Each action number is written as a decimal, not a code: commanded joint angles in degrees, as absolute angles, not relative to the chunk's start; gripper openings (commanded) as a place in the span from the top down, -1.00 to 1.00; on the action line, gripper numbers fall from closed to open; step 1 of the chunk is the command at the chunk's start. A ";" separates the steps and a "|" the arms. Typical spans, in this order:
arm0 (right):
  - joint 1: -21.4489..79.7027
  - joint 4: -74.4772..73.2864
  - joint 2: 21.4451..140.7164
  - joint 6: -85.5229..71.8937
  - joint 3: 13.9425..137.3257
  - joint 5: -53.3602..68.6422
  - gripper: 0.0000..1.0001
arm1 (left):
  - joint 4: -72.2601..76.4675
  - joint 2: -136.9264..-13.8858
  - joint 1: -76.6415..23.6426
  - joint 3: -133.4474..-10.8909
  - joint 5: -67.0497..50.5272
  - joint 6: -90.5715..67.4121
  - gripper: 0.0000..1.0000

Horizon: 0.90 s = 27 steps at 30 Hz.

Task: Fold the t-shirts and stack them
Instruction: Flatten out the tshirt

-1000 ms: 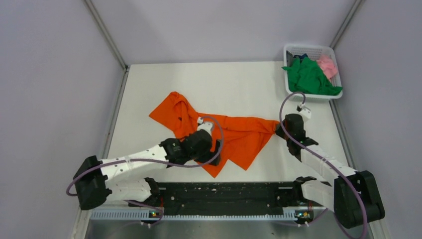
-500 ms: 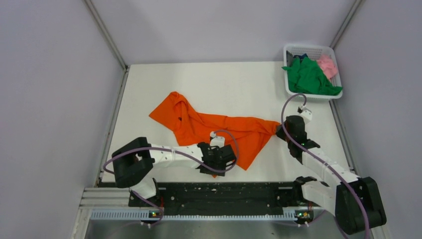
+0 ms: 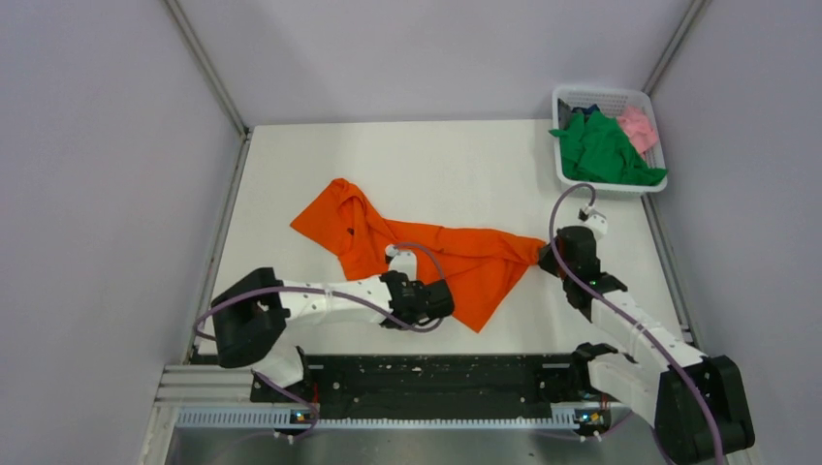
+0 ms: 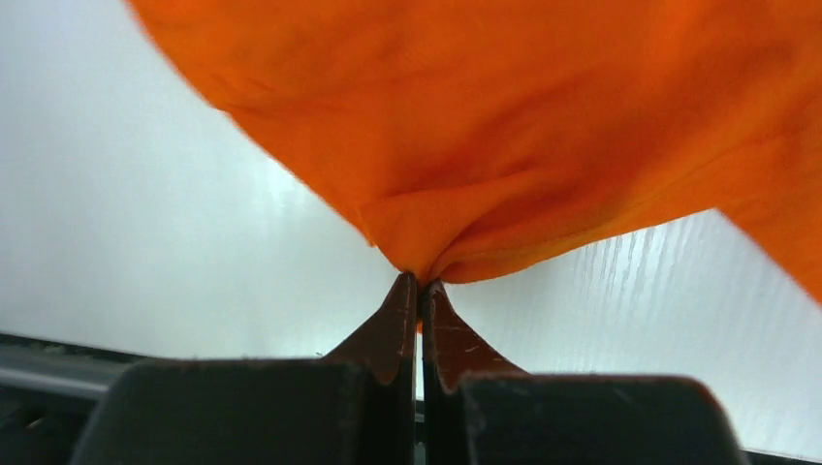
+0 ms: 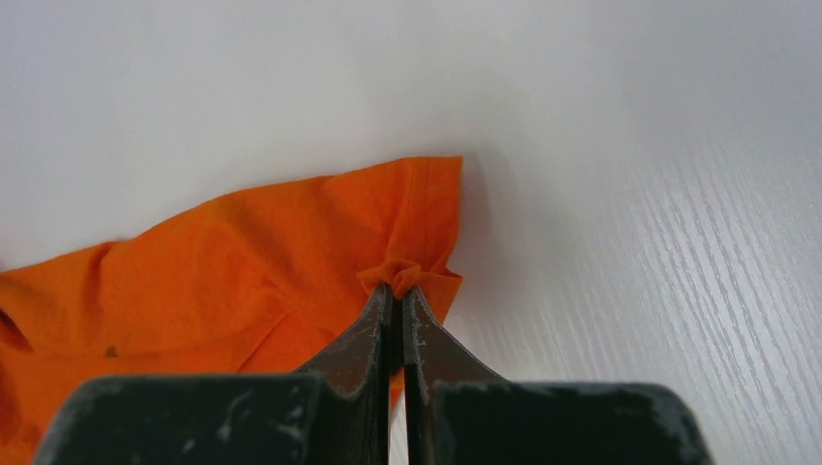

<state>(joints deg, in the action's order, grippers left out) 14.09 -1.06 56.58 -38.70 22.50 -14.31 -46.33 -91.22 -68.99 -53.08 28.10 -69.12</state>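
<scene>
1. My left gripper point(image 4: 419, 283) has its two dark fingers pressed together on a bunched fold of the bright orange soft cloth t-shirt point(image 4: 504, 116). In the wrist view the fabric gathers to a point right at the tips and fans out ahead of them.
2. My right gripper point(image 5: 397, 289) is likewise clamped flat, pinching a small pucker at a hemmed edge of the same orange shirt. The rest of the cloth lies ahead and to the left of the fingers.
3. Left of the right fingers there is a small dark speck on the fabric, too small for me to read as a label or print.
4. From the overhead camera, the left gripper point(image 3: 438, 296) sits at the shirt's near edge and the right gripper point(image 3: 546, 254) at its right-hand end. The shirt lies crumpled on the white table point(image 3: 436, 165), stretching from the right gripper past the left one toward the far left.
5. Beyond the right gripper, at the table's far right corner, stands a white plastic lattice basket point(image 3: 601, 92). A green t-shirt point(image 3: 601, 150) is heaped in it and drapes over its near rim. A pink t-shirt point(image 3: 638, 126) lies inside, just right of the green one.
</scene>
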 commanded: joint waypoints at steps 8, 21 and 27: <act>13.96 -9.47 38.36 -33.32 37.60 -0.36 1.00 | -83.39 -64.54 -69.01 -78.98 65.80 -73.58 1.00; 13.93 -18.07 26.66 -30.29 61.69 3.86 1.00 | -32.80 -36.56 -69.08 -81.54 28.98 -20.77 1.00; 13.95 -20.19 29.17 -28.64 72.72 5.46 1.00 | -35.09 -46.84 -69.08 -96.04 17.29 -16.78 1.00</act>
<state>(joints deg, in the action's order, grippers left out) 14.09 -18.59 26.94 -30.81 65.63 3.79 -38.48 -39.40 -68.93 -88.09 28.73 -23.31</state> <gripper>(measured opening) 0.015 0.015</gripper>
